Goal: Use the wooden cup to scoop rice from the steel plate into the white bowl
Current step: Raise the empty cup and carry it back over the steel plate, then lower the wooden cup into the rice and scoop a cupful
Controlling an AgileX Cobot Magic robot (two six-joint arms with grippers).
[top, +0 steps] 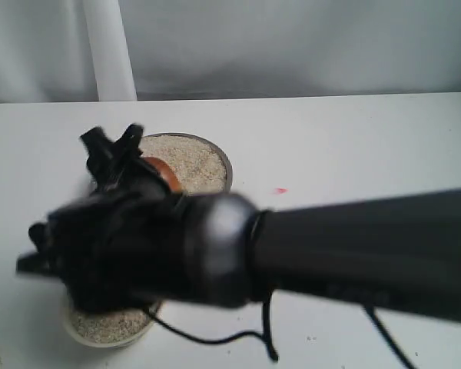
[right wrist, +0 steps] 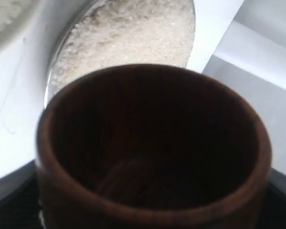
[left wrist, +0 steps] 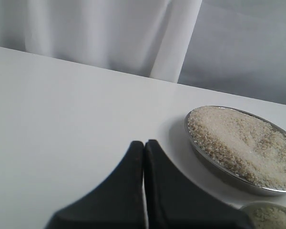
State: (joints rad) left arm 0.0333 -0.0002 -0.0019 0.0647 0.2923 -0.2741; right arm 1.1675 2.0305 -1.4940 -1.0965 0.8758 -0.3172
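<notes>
3 close views, steel plate common

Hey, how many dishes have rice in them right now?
2. The steel plate, farther back, is heaped with rice; the white bowl, nearer the camera, holds some too, half hidden under the right arm. The wooden cup looks empty.

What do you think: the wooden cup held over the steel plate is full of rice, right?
Not full. The right wrist view shows the wooden cup with a bare, dark inside, no grains. It is indeed held over the steel plate of rice.
</notes>
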